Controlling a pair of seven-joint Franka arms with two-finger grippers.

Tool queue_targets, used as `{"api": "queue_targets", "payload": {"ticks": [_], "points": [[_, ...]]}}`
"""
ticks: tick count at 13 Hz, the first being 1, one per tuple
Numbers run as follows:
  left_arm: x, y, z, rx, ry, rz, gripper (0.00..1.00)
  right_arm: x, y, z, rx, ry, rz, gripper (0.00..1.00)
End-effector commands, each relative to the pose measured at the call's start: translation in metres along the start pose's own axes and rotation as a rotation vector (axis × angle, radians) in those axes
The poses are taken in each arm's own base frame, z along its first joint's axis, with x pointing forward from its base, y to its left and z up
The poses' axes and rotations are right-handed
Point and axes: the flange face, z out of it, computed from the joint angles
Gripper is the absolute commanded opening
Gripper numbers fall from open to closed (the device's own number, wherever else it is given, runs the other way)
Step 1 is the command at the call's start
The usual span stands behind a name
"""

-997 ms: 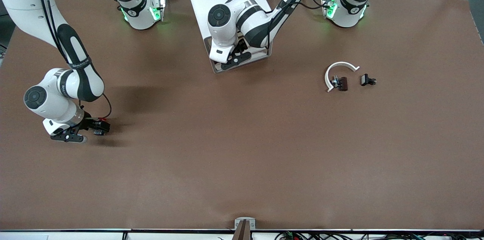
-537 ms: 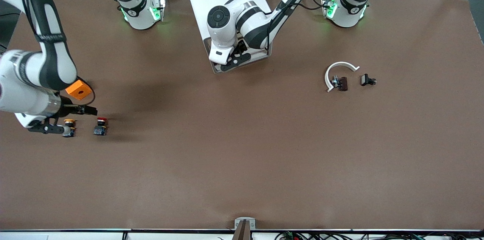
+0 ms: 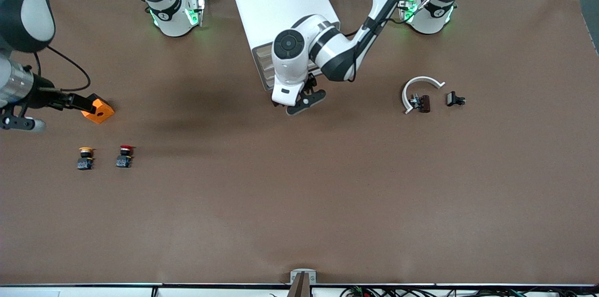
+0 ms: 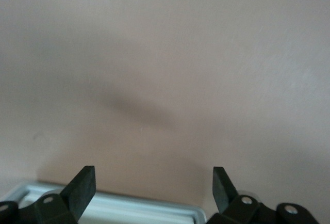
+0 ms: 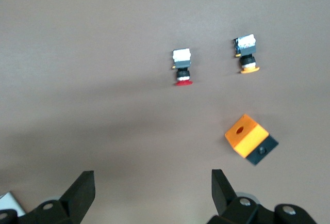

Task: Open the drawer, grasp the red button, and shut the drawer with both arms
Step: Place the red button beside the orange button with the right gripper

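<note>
The red-capped button (image 3: 124, 155) stands on the table near the right arm's end, and also shows in the right wrist view (image 5: 182, 68). My right gripper (image 3: 21, 123) is open and empty, raised over the table edge beside the orange cube (image 3: 98, 110); its wrist view (image 5: 153, 190) shows bare table between the fingers. The white cabinet (image 3: 276, 2) stands at the back; its beige drawer fronts (image 3: 265, 65) look flush where they show. My left gripper (image 3: 303, 102) is open and empty over the table just in front of the cabinet; a pale cabinet edge (image 4: 144, 209) shows under it.
A yellow-capped button (image 3: 85, 158) stands beside the red one. A white arc piece (image 3: 421, 86), a small dark brown part (image 3: 424, 103) and a small black clip (image 3: 455, 99) lie toward the left arm's end.
My right gripper has let go of the red button, risen and drawn off toward the table edge. My left gripper has pulled away from the cabinet front toward the front camera.
</note>
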Motion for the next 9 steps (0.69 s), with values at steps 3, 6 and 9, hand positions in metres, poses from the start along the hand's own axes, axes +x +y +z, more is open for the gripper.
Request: {"api": "queue_targets", "payload": {"ticks": [3,6,9], "points": [[0.087,-0.018,-0.012,0.008,0.072,0.116,1.0,-0.051,-0.015,-0.037,0.0,-0.037,-0.003,1.0],[0.164,-0.053,-0.024,0.001,0.075,0.148,1.0,-0.046,-0.009,-0.046,-0.003,-0.011,0.007,1.0],[0.227,-0.092,-0.042,-0.013,0.085,0.13,1.0,-0.035,-0.013,-0.063,-0.011,0.028,-0.001,1.0]]}}
